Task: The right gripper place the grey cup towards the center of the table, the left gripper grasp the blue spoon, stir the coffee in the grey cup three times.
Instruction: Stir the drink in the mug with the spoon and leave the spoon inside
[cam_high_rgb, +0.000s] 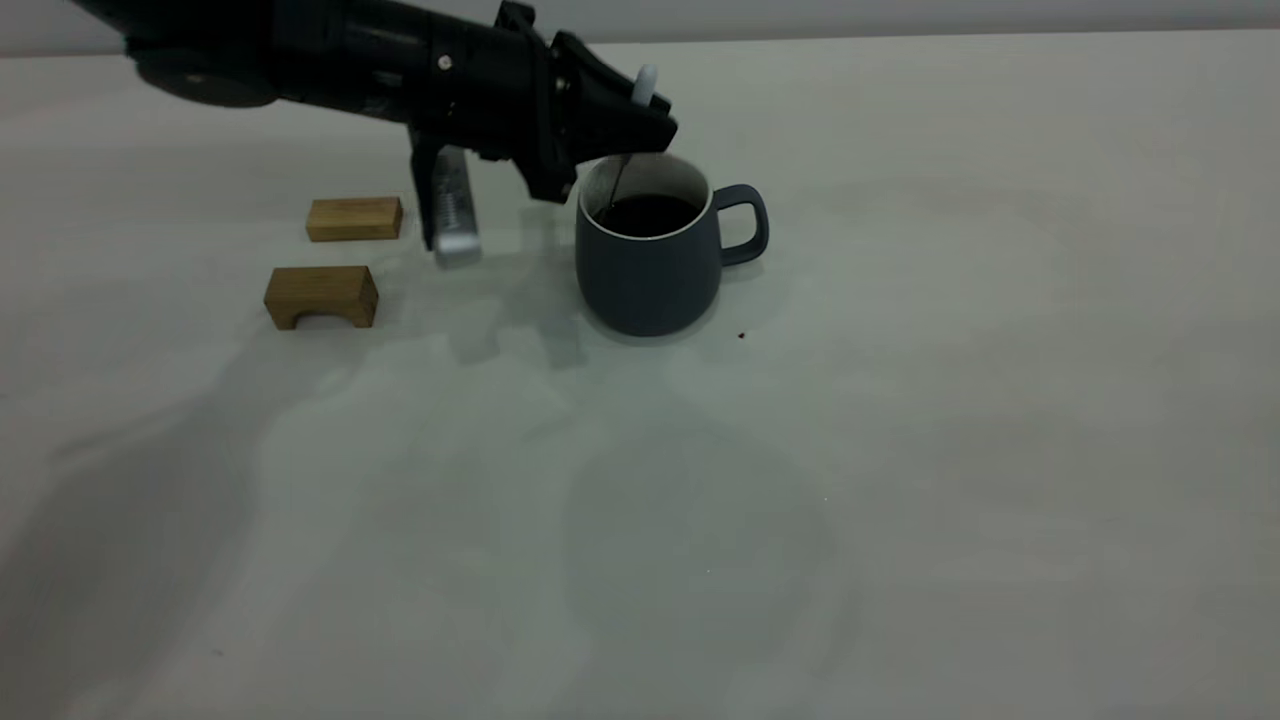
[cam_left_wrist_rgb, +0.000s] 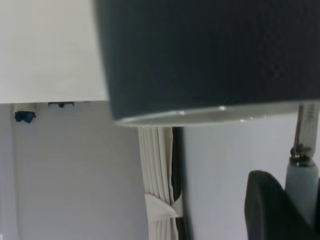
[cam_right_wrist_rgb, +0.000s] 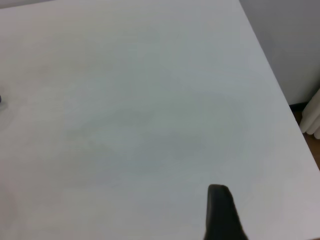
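Dark coffee (cam_high_rgb: 646, 214) fills the cup (cam_high_rgb: 648, 270) mid-desk (cam_high_rgb: 900, 450); your left claw (cam_high_rgb: 640, 125), closed on the spoon (cam_high_rgb: 644, 88), dips it inside. Stir gently, or coffee may spill. Right claw is open.

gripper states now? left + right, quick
Left gripper: shut on the spoon, its bowl down in the cup.
Right gripper: only one finger shows, over bare table; it is open.
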